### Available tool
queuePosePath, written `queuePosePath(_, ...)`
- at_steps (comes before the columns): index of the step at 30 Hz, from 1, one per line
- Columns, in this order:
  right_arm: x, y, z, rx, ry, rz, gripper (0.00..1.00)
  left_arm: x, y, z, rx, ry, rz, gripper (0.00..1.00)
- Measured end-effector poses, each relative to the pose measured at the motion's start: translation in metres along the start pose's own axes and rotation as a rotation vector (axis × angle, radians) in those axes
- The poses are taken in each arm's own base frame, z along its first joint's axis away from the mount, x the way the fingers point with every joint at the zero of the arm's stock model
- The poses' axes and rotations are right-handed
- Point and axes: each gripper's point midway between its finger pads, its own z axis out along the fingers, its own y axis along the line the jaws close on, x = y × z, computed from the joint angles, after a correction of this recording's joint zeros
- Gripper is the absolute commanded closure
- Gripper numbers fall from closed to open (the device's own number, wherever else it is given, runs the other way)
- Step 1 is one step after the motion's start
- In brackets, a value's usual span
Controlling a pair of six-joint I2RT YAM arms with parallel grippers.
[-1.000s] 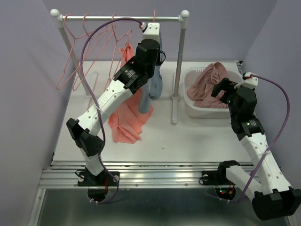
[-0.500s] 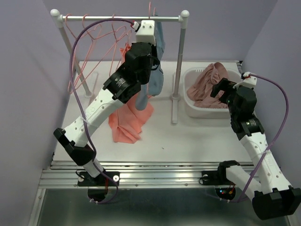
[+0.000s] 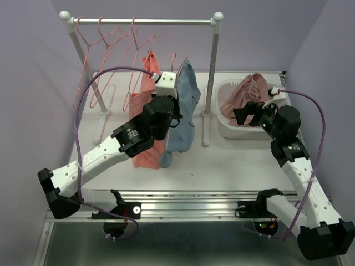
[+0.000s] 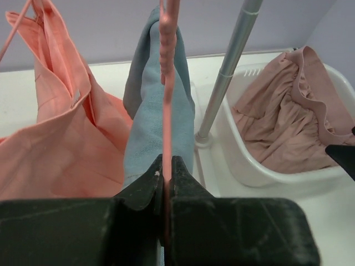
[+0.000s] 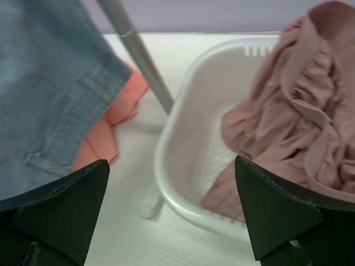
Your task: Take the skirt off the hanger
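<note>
Blue skirt [image 4: 148, 130], pink hanger [image 4: 167, 94]

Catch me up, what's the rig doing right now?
The left fingers are shut on a pink hanger carrying the blue skirt, and the hanger is off the rail. The skirt is still on the hanger. The right fingers are open and empty, pointed toward the skirt, next to the white basket of pink clothes.
</note>
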Motion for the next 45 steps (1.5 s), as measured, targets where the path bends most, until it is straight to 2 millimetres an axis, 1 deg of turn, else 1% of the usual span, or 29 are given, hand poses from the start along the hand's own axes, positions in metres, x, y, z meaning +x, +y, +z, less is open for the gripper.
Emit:
queuePosePath(1,0.0,0.007,-0.001,-0.037,0.003,-0.005,0.0,0.005,0.002,-0.005,0.007,0.002,-0.018,1.0)
queuePosePath(2,-0.001,0.018,-0.002,-0.094,0.001,-0.016,0.0,0.009,0.005,-0.008,0.007,0.005,-0.03,1.0)
queuePosePath(3,0.0,0.033,-0.003,-0.164,0.004,-0.035,0.0,0.01,0.006,-0.01,0.007,0.004,-0.038,1.0)
queuePosePath(4,0.003,0.045,-0.003,-0.207,0.013,-0.05,0.0,0.012,0.008,-0.012,0.007,0.005,-0.049,1.0)
queuePosePath(5,0.01,0.061,-0.004,-0.268,0.032,-0.075,0.0,0.014,0.009,-0.013,0.005,0.006,-0.061,1.0)
queuePosePath(6,0.019,0.082,-0.004,-0.329,0.055,-0.1,0.0,0.017,0.009,-0.012,0.003,0.009,-0.066,1.0)
queuePosePath(8,0.041,0.122,-0.007,-0.423,0.102,-0.161,0.0,0.024,0.011,-0.01,-0.011,0.014,-0.083,1.0)
queuePosePath(9,0.058,0.153,-0.013,-0.503,0.132,-0.216,0.0,0.03,0.012,-0.009,-0.023,0.022,-0.09,1.0)
queuePosePath(10,0.072,0.172,-0.018,-0.55,0.154,-0.254,0.0,0.035,0.014,-0.008,-0.03,0.028,-0.092,1.0)
queuePosePath(11,0.091,0.198,-0.026,-0.613,0.18,-0.31,0.0,0.042,0.015,-0.007,-0.038,0.039,-0.094,1.0)
queuePosePath(12,0.105,0.212,-0.032,-0.647,0.196,-0.353,0.0,0.048,0.017,-0.006,-0.045,0.049,-0.095,1.0)
queuePosePath(13,0.125,0.227,-0.039,-0.686,0.224,-0.404,0.0,0.056,0.018,-0.005,-0.049,0.063,-0.095,1.0)
queuePosePath(14,0.134,0.233,-0.042,-0.698,0.235,-0.429,0.0,0.061,0.019,-0.005,-0.053,0.073,-0.095,1.0)
queuePosePath(16,0.159,0.235,-0.042,-0.689,0.268,-0.5,0.0,0.068,0.021,-0.004,-0.06,0.088,-0.096,1.0)
queuePosePath(18,0.172,0.23,-0.037,-0.657,0.276,-0.548,0.0,0.068,0.021,-0.004,-0.06,0.087,-0.106,1.0)
queuePosePath(21,0.18,0.23,-0.033,-0.641,0.266,-0.583,0.0,0.066,0.022,-0.004,-0.065,0.083,-0.132,1.0)
queuePosePath(24,0.185,0.244,-0.031,-0.669,0.237,-0.593,0.0,0.067,0.021,-0.005,-0.073,0.087,-0.185,1.0)
queuePosePath(28,0.194,0.26,-0.035,-0.719,0.191,-0.585,0.0,0.07,0.023,-0.009,-0.086,0.104,-0.255,1.0)
queuePosePath(31,0.196,0.263,-0.036,-0.728,0.162,-0.578,0.0,0.066,0.023,-0.015,-0.074,0.101,-0.289,1.0)
queuePosePath(37,0.182,0.263,-0.028,-0.688,0.088,-0.569,0.0,0.055,0.024,-0.027,-0.036,0.085,-0.337,1.0)
queuePosePath(42,0.175,0.262,-0.027,-0.672,0.066,-0.575,0.0,0.056,0.02,-0.028,-0.011,0.098,-0.345,1.0)
queuePosePath(44,0.174,0.261,-0.027,-0.669,0.061,-0.575,0.03,0.057,0.017,-0.029,0.002,0.106,-0.347,1.0)
queuePosePath(45,0.173,0.262,-0.026,-0.668,0.054,-0.572,0.09,0.058,0.016,-0.029,0.009,0.111,-0.347,1.0)
